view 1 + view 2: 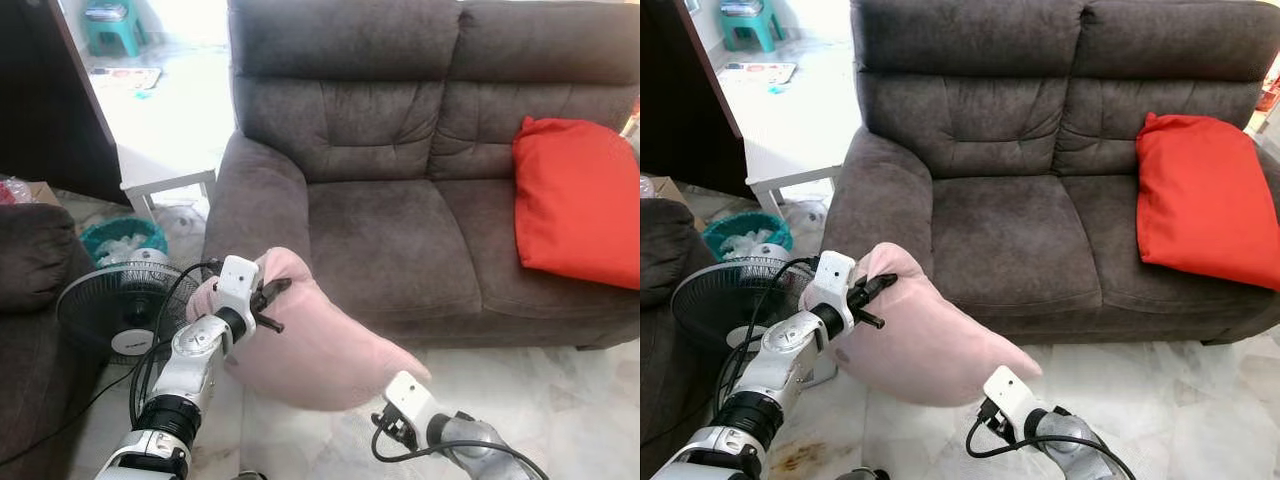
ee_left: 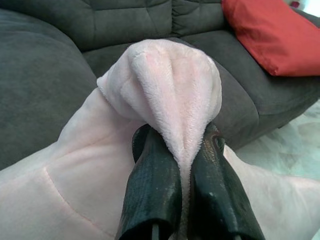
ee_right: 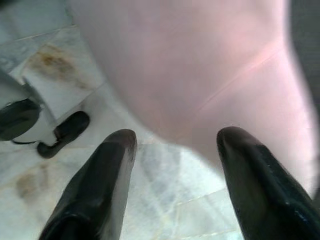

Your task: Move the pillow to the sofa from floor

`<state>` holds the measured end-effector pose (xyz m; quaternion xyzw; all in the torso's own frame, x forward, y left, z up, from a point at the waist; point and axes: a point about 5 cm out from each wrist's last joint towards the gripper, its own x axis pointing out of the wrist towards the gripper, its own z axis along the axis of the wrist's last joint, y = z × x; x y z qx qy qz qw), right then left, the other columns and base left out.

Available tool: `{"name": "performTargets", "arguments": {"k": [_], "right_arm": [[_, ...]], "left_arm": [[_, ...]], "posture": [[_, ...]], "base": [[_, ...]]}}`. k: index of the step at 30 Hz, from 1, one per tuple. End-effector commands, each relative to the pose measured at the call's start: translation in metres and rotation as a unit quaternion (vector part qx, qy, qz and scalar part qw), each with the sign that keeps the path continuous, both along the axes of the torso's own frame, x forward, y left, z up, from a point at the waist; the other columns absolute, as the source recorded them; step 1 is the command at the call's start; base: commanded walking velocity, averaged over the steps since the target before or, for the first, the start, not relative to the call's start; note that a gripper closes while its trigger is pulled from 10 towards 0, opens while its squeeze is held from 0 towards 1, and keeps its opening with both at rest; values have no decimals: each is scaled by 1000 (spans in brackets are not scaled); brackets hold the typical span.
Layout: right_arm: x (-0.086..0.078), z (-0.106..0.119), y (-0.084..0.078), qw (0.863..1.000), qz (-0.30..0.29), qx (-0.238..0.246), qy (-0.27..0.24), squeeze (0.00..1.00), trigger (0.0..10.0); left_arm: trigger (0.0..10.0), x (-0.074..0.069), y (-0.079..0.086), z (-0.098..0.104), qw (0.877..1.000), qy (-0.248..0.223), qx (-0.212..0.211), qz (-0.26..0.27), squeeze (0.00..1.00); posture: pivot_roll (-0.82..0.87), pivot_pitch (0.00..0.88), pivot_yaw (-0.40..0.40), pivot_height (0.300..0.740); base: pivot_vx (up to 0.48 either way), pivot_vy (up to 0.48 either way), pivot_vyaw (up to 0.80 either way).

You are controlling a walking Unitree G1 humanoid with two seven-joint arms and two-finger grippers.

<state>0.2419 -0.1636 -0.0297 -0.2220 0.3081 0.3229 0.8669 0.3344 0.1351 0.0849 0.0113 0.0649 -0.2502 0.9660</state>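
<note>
Before the sofa (image 1: 400, 230), a pink pillow (image 1: 310, 345) hangs off the floor (image 1: 560, 400), its upper corner near the sofa's left armrest. That corner is pinched by the left end effector (image 2: 182, 172), whose two black fingers (image 2: 152, 185) are clamped tight on a bunched fold of the plush. The right end effector (image 3: 175, 145) sits below the pillow's lower edge with its fingers spread wide and nothing between them; the pillow looms blurred just beyond the tips. In the eye views the right wrist shows by the pillow's lower tip.

One teal basket (image 1: 122, 240) stands by the armrest, holding crumpled pale stuff that is too small to tell. It is partly covered by one black fan (image 1: 115, 305) on the floor.

One red cushion (image 1: 575, 200) leans on the sofa's right seat, cut off by the frame edge. A dark armchair (image 1: 30, 300) is cut off on the left. One teal stool (image 1: 112, 25) stands far back, and a white table (image 1: 165, 187) shows only one edge and leg.
</note>
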Motion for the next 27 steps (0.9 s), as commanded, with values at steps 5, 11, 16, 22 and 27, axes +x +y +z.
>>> {"name": "performTargets", "arguments": {"k": [5, 11, 16, 22, 27], "right_arm": [[10, 6, -7, 999, -11, -20, -31, 1000, 10000], [5, -1, -8, 998, 13, -55, -13, 0, 10000], [-2, -10, -6, 997, 17, -70, 7, 0, 10000], [-6, -14, -9, 994, 30, -109, 7, 0, 10000], [-2, -13, -13, 993, 3, -121, -10, 0, 10000]], "left_arm": [[10000, 7, -11, 24, 998, -51, 1, -30, 0], [10000, 7, -13, 25, 998, -52, 2, -39, 0], [10000, 4, -14, 24, 997, -53, 3, -51, 0], [10000, -2, -20, 23, 995, -49, 6, -85, 0], [10000, -4, -21, 20, 994, -43, 20, -97, 0]], "posture": [[45, 0, -43, 740], [50, 0, -51, 740], [53, 0, -53, 740], [58, 0, -54, 740], [60, 0, -55, 740]], "base": [[0, 0, 0], [0, 0, 0], [0, 0, 0], [0, 0, 0], [0, 0, 0]]}}
